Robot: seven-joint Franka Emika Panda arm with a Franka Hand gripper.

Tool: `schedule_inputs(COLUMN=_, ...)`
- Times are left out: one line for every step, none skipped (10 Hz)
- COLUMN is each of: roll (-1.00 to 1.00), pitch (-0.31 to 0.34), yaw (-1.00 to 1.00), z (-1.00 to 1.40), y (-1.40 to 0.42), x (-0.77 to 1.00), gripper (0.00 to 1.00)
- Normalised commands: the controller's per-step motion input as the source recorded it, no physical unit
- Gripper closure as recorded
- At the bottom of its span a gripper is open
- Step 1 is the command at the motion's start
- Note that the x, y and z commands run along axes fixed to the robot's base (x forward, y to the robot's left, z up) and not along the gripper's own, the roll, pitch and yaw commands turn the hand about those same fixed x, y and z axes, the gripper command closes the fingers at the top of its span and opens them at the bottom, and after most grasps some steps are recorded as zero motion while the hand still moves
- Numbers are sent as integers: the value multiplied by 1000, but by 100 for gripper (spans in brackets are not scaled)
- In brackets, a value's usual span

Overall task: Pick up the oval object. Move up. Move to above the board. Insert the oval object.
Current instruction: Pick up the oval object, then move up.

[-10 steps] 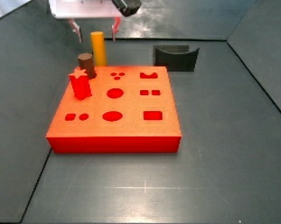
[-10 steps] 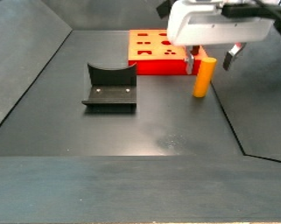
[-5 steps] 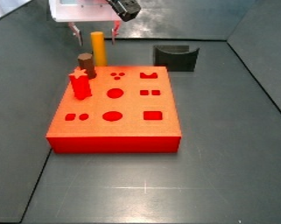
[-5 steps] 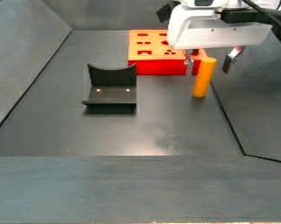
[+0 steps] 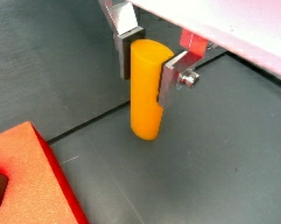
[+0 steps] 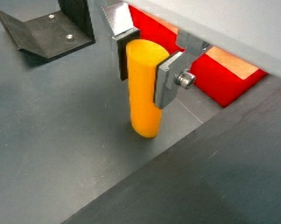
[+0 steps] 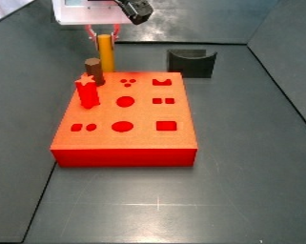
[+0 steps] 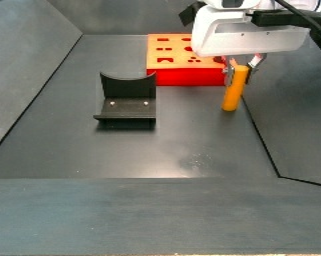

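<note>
1. The fingers [image 5: 154,59] have closed in since half a second ago: then they stood apart on either side of the oval peg [image 5: 147,87], now both silver plates press against its upper part, as both wrist views show [image 6: 149,63].
2. The peg [image 7: 104,52] has not left its spot. It stands upright on the dark desk [image 7: 244,172], just behind the red-orange board [image 7: 126,119], its foot apparently touching the surface [image 8: 231,90].
3. So the grasp looks made and the lift not yet begun; the next step is straight up.
4. On the board, a short brown peg [image 7: 92,69] and a red star peg [image 7: 85,91] sit near the back left corner; the peg must clear them.
5. The dark arch block [image 8: 125,97] lies well apart.
</note>
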Motion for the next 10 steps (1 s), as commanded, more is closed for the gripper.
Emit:
schedule_inputs(roll=0, pitch=0, yaw=0, z=0, y=0, x=0, gripper=100)
schedule_inputs(roll=0, pitch=0, yaw=0, z=0, y=0, x=0, gripper=100)
schedule_inputs(roll=0, pitch=0, yaw=0, z=0, y=0, x=0, gripper=100)
schedule_inputs(roll=0, pitch=0, yaw=0, z=0, y=0, x=0, gripper=100)
schedule_inputs(roll=0, pitch=0, yaw=0, z=0, y=0, x=0, gripper=100)
schedule_inputs(roll=0, pitch=0, yaw=0, z=0, y=0, x=0, gripper=100)
schedule_inputs(roll=0, pitch=0, yaw=0, z=0, y=0, x=0, gripper=100)
schedule_inputs(roll=0, pitch=0, yaw=0, z=0, y=0, x=0, gripper=100)
schedule_inputs(roll=0, pitch=0, yaw=0, z=833, y=0, x=0, gripper=100)
schedule_inputs(roll=3, pitch=16, yaw=-21, z=819, y=81, x=-49, gripper=100)
